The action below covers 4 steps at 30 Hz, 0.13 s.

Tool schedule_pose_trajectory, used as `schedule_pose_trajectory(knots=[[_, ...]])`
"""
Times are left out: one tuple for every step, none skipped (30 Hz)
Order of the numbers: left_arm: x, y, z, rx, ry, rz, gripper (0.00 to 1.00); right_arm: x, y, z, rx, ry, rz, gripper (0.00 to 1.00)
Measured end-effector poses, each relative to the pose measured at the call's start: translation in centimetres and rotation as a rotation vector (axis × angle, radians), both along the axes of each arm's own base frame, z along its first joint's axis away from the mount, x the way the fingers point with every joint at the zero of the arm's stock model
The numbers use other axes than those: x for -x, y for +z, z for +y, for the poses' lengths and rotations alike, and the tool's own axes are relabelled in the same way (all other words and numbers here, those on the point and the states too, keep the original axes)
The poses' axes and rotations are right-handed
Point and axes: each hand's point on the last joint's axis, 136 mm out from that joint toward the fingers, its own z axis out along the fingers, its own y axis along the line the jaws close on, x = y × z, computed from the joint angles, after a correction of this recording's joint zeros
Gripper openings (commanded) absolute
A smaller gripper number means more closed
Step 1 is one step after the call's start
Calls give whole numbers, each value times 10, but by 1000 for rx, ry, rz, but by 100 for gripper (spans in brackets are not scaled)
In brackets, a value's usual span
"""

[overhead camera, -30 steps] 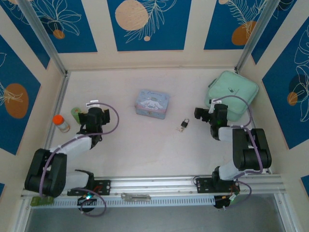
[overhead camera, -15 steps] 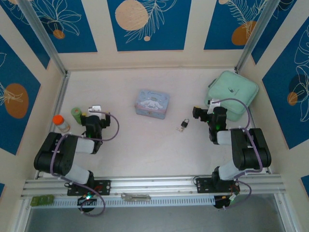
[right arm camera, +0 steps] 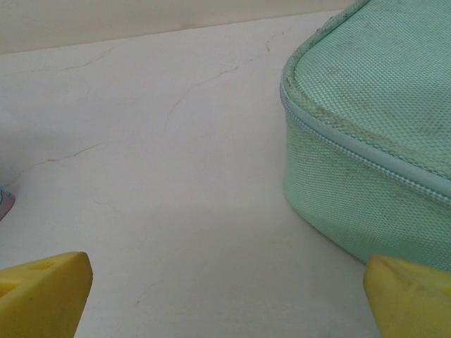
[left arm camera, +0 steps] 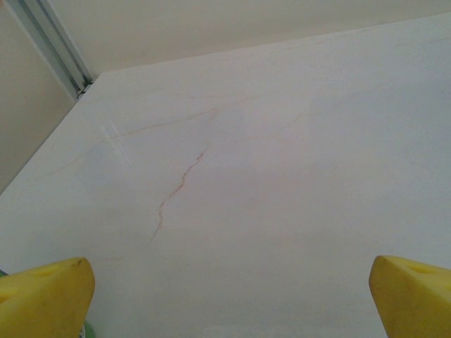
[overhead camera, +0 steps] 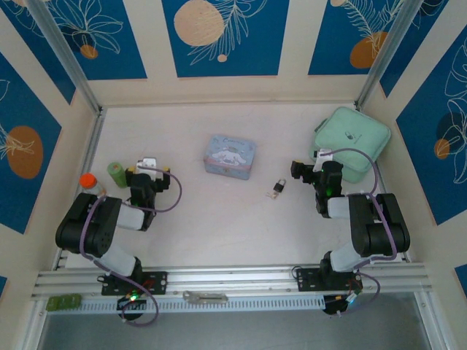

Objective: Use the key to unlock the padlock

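Robot test cell, lab-type, not a home. Pale worktop [overhead camera: 219, 219] boxed in on three sides by walls with blue leaf-print panels [overhead camera: 226, 36]. Aluminium posts [overhead camera: 62, 55] stand at the corners. A slotted aluminium rail [overhead camera: 241, 281] along the near edge carries the cabled left arm [overhead camera: 95, 226] and right arm [overhead camera: 372, 226].

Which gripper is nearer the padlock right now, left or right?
Right. The right gripper sits just right of the padlock, beside the mint pouch. The left gripper is far off to its left, near the green container.
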Motion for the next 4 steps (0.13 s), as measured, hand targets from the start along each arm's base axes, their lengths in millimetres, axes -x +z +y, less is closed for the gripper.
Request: schedule_pose_trajectory(knots=[[0, 0, 0, 0, 0, 0, 99, 0, 0, 0, 0, 0, 0, 99], [0, 0, 0, 0, 0, 0, 100, 0, 0, 0, 0, 0, 0, 99], [0, 0, 0, 0, 0, 0, 100, 0, 0, 0, 0, 0, 0, 99], [0, 0, 0, 0, 0, 0, 100, 0, 0, 0, 0, 0, 0, 99]])
